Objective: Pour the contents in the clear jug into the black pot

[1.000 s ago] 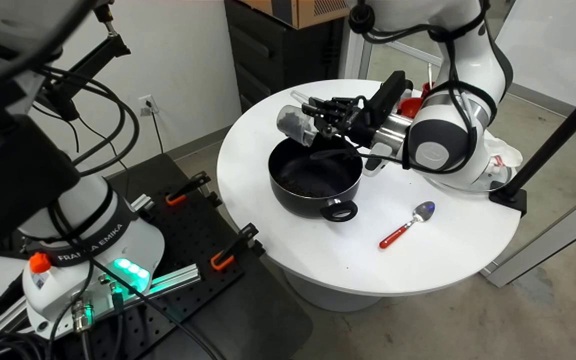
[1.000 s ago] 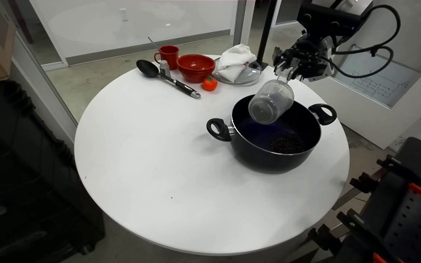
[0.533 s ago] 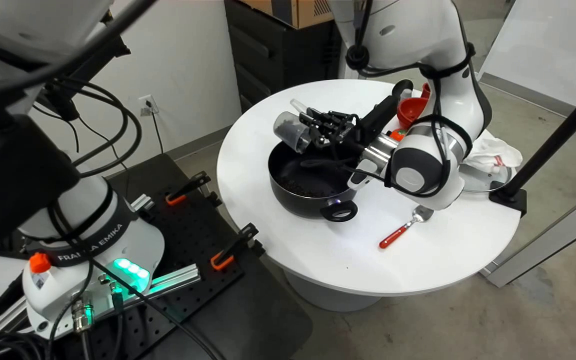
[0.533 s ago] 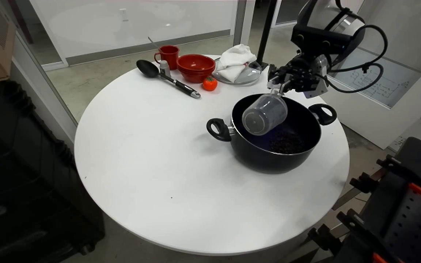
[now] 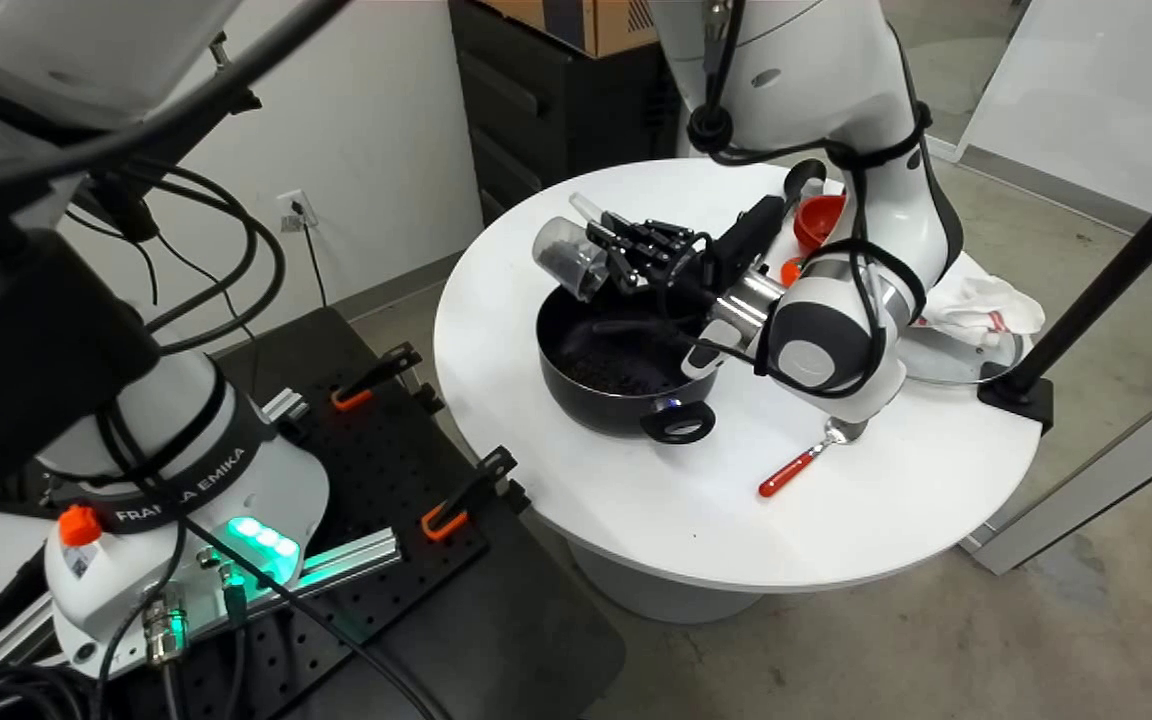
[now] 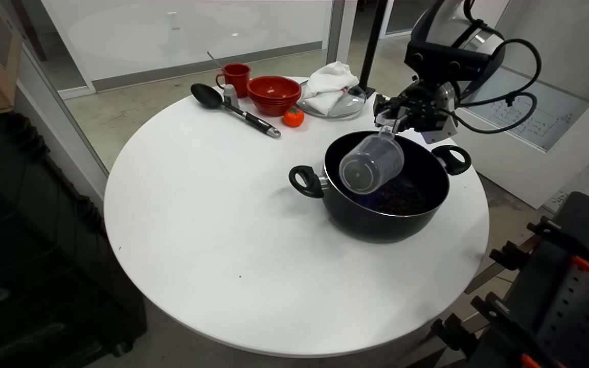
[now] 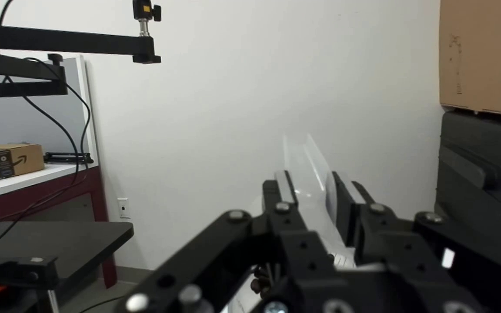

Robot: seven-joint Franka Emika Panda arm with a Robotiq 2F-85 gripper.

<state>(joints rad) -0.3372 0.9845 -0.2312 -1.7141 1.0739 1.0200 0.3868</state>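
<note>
The clear jug [image 5: 568,255] is tipped on its side over the black pot [image 5: 586,402], with its base toward the camera in an exterior view [image 6: 371,166]. My gripper [image 5: 604,232] is shut on the jug's handle; in the wrist view the clear handle [image 7: 309,174] stands between the two finger pads [image 7: 311,191]. The pot also shows in an exterior view [image 6: 376,227], with a heap of small dark pieces [image 6: 402,199] on its floor. Dark brown bits [image 7: 260,280] show low beside the left finger; I cannot tell whether they are inside the jug.
A red-handled spoon [image 5: 796,470] lies near the pot, partly under my arm. At the table's far side are a black ladle [image 6: 253,120], a red mug [image 6: 236,79], red bowls [image 6: 274,97], a tomato [image 6: 293,117], and a glass lid [image 6: 345,110] with a white cloth [image 6: 327,84].
My gripper and the jug have moved lower over the pot and a little toward its far side from the spoon. The arm now covers the spoon's bowl. The pot has not moved.
</note>
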